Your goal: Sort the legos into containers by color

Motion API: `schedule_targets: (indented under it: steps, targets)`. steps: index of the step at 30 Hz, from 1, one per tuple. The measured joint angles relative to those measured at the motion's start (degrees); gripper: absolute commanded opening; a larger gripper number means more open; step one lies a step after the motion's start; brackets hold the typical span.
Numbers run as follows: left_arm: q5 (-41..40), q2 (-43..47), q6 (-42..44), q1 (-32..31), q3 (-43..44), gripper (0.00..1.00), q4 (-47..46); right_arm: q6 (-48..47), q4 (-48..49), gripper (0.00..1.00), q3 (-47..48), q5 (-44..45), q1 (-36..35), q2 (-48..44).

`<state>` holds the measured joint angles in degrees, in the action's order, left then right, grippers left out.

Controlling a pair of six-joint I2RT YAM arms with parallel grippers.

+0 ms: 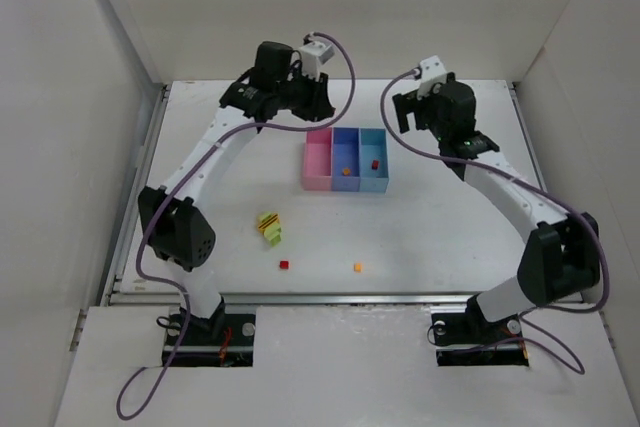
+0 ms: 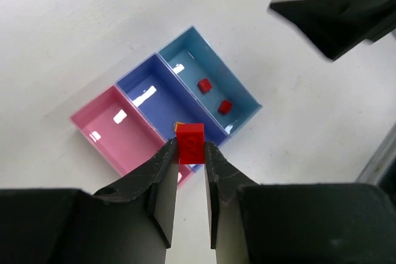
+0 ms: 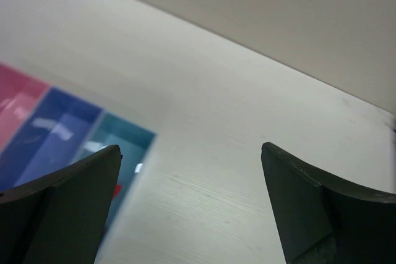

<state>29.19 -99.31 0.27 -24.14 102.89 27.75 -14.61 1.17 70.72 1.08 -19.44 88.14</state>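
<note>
Two red bricks [image 2: 204,83] lie in the light blue bin [image 2: 185,57] and an orange one [image 1: 345,170] in the violet bin [image 2: 154,103]; the pink bin [image 2: 117,131] shows none. We take this as the rule behind the grip shown. The left gripper [image 2: 190,156] pinches a third red brick [image 2: 190,139] at its fingertips, raised over the tray [image 1: 345,187]. It seems to sit near the pink–violet wall, so we judge a small shift toward light blue is due before release. The left arm [image 1: 215,162] reaches past the tray's far side, wrist bent back and down. The right gripper [image 3: 190,153], jaws spread wide and empty, hangs off the light blue end. A clump [image 1: 269,227], a loose red brick [image 1: 284,265] and an orange brick [image 1: 357,267] lie unsorted on the table [image 1: 450,227].
</note>
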Motion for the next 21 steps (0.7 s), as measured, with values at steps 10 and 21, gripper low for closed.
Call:
schedule_targets:
  steps: [10,21]
  targets:
    - [-6.4,-19.1,4.7,-10.8,8.3,0.00,-5.4,4.2,8.4,1.00,-6.1,18.9,2.6,-7.6]
    - [-12.2,-27.6,4.7,-13.6,9.0,0.06,-7.5,8.9,8.7,1.00,-9.0,27.6,3.0,-11.1]
